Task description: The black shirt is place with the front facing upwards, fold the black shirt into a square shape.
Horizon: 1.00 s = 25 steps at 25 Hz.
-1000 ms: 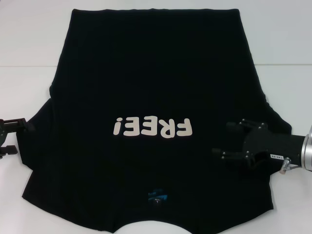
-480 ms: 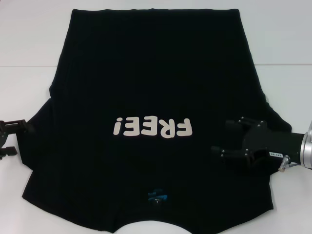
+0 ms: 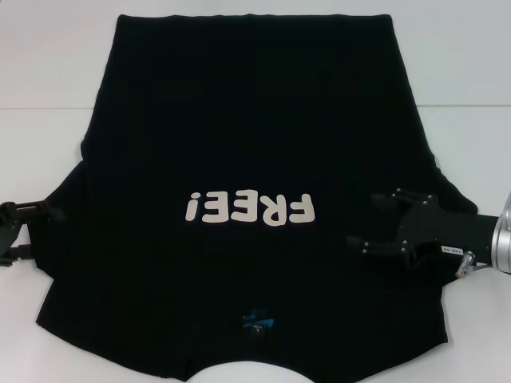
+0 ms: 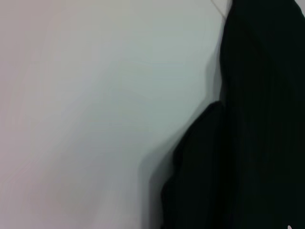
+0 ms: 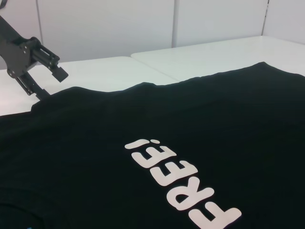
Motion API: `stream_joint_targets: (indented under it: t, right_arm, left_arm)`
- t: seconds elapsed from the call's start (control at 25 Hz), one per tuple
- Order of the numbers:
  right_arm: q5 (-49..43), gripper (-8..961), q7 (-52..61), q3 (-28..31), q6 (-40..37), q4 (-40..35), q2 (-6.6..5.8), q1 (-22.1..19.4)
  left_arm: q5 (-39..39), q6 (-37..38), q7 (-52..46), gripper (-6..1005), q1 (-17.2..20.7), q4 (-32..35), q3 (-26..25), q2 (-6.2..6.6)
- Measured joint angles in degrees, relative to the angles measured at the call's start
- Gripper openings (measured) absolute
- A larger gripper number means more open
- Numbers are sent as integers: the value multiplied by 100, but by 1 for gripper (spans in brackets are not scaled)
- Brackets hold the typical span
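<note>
The black shirt (image 3: 239, 120) lies spread flat, front up, on the white table (image 3: 48, 80). Its white "FREE!" print (image 3: 249, 209) reads upside down to me, and the blue neck label (image 3: 257, 323) is near my edge. My left gripper (image 3: 24, 233) is open at the outer edge of the shirt's left sleeve. From the right wrist view, the left gripper (image 5: 51, 84) has one finger by the cloth edge. My right gripper (image 3: 373, 221) hovers open over the shirt's right side, beside the print. The left wrist view shows only table and the shirt (image 4: 257, 119).
Bare white table surrounds the shirt on the left, right (image 3: 471, 144) and far side. A seam between two tabletops (image 3: 40, 108) runs across behind the sleeves. Pale wall panels (image 5: 119, 24) stand beyond the table in the right wrist view.
My left gripper has lowered slightly at the left sleeve edge. The right gripper has barely moved, still open over the shirt. The shirt lies as before.
</note>
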Motion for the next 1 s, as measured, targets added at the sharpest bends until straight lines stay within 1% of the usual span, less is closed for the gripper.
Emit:
stream_joint_targets:
  t: [0.44,0.68,0.88,1.0]
  right_arm:
    - [16,925,0,0,-2,0,8,1]
    - [17,926,0,0,-25,-8,8,1]
    - [16,926,0,0,-43,-5,7,0]
    - [17,926,0,0,-45,-7,8,1]
  left_arm:
    - [-68,29,88,932,-118,-34,-2,-72]
    - [-43,-50,139,930,-174,-32,9,-84]
    - [103,-214,129,753,-182,21,65,-72]
    - [185,-319,95,692,-204,24,194,-70]
